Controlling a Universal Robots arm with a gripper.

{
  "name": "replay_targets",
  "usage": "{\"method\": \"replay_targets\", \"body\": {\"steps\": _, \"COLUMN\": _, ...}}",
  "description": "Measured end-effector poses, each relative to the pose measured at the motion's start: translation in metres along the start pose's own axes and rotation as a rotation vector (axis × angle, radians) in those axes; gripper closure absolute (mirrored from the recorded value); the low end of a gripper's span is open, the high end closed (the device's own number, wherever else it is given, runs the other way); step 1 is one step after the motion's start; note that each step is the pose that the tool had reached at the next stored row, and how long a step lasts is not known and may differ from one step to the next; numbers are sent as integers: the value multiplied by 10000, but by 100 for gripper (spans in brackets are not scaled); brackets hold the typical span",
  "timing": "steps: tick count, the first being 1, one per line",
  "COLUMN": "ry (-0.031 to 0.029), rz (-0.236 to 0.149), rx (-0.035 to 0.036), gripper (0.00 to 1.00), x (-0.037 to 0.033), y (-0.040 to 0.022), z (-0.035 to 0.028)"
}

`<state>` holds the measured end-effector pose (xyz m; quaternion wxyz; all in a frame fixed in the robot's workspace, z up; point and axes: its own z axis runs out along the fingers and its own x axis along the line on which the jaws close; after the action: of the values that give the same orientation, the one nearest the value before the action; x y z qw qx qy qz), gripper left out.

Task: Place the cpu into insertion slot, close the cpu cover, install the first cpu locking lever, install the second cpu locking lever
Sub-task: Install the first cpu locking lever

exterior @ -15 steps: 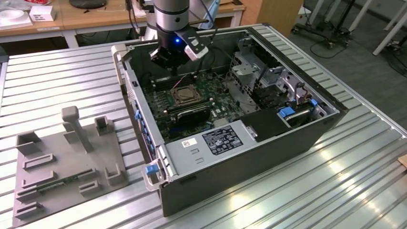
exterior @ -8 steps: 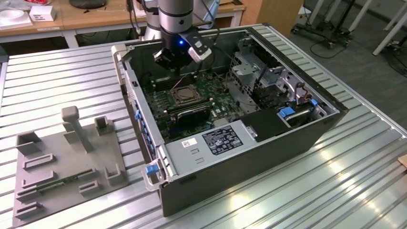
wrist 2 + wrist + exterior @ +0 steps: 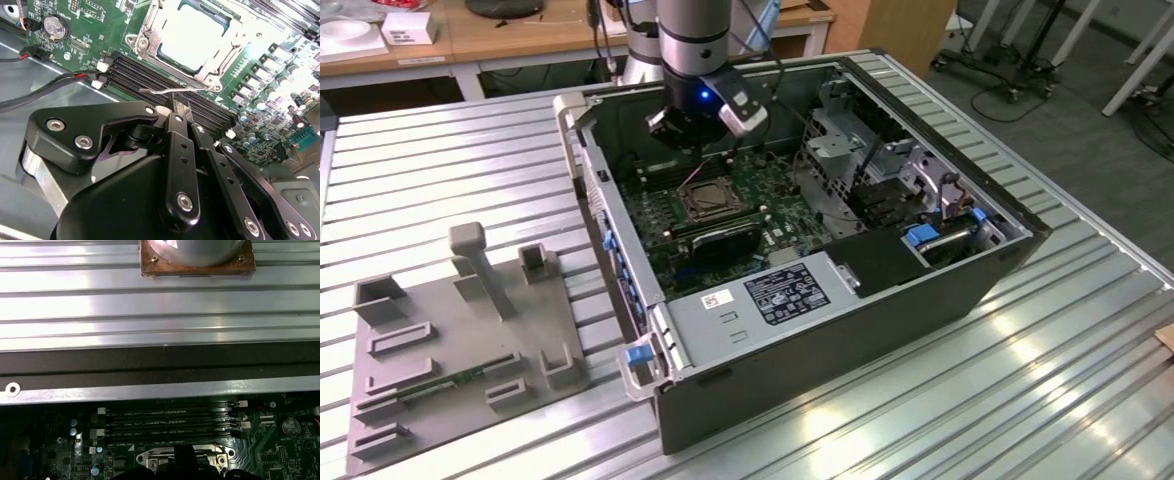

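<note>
The end effector [image 3: 177, 106] has its fingers drawn narrow, nearly together, with the tips right at the thin wire locking lever [image 3: 155, 91]; I cannot tell whether they touch it. The lever lies above the black memory slots [image 3: 135, 75] and looks not yet latched. Doing this well means pressing low on the wire and steering it under its catch without slipping onto those slots. Just beyond, the cpu cover [image 3: 150, 30] lies shut over the cpu [image 3: 189, 36] in the insertion slot [image 3: 707, 200], inside the open case [image 3: 854, 330] on the bench [image 3: 454, 170]

Grey-silver arm [image 3: 692, 40], black screw-studded gripper [image 3: 176, 111]
</note>
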<state>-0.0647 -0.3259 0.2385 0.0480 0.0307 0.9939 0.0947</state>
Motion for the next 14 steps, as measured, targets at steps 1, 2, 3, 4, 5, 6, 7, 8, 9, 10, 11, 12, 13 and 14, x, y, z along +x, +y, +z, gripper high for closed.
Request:
{"method": "replay_targets", "body": {"steps": 1, "ry": 0, "rz": 1, "rx": 1, "gripper": 89, "x": -1, "y": -1, "z": 5}}
{"method": "replay_targets", "body": {"steps": 2, "ry": 1, "rz": 1, "rx": 2, "gripper": 89, "x": -1, "y": -1, "z": 5}}
{"method": "replay_targets", "body": {"steps": 3, "ry": 1, "rz": 1, "rx": 3, "gripper": 89, "x": -1, "y": -1, "z": 5}}
{"method": "replay_targets", "body": {"steps": 4, "ry": 1, "rz": 1, "rx": 2, "gripper": 89, "x": -1, "y": -1, "z": 5}}
{"method": "replay_targets", "body": {"steps": 5, "ry": 0, "rz": 1, "rx": 0, "gripper": 89, "x": -1, "y": -1, "z": 6}}
{"method": "replay_targets", "body": {"steps": 6, "ry": 0, "rz": 0, "rx": 0, "gripper": 89, "x": -1, "y": -1, "z": 6}}
{"method": "replay_targets", "body": {"steps": 7, "ry": 0, "rz": 0, "rx": 0, "gripper": 89, "x": -1, "y": -1, "z": 7}}
{"method": "replay_targets", "body": {"steps": 8, "ry": -3, "rz": 0, "rx": -4, "gripper": 89, "x": -1, "y": -2, "z": 12}}
{"method": "replay_targets", "body": {"steps": 9, "ry": -2, "rz": 0, "rx": -3, "gripper": 89, "x": -1, "y": -3, "z": 17}}
{"method": "replay_targets", "body": {"steps": 10, "ry": -1, "rz": 0, "rx": 4, "gripper": 89, "x": 0, "y": -4, "z": 21}}
{"method": "replay_targets", "body": {"steps": 11, "ry": -1, "rz": -1, "rx": 8, "gripper": 89, "x": 0, "y": -5, "z": 27}}
{"method": "replay_targets", "body": {"steps": 12, "ry": -1, "rz": -2, "rx": 13, "gripper": 89, "x": 1, "y": -6, "z": 33}}
{"method": "replay_targets", "body": {"steps": 13, "ry": -1, "rz": -3, "rx": 16, "gripper": 89, "x": 1, "y": -8, "z": 40}}
{"method": "replay_targets", "body": {"steps": 14, "ry": -2, "rz": -2, "rx": 18, "gripper": 89, "x": 2, "y": -9, "z": 48}}
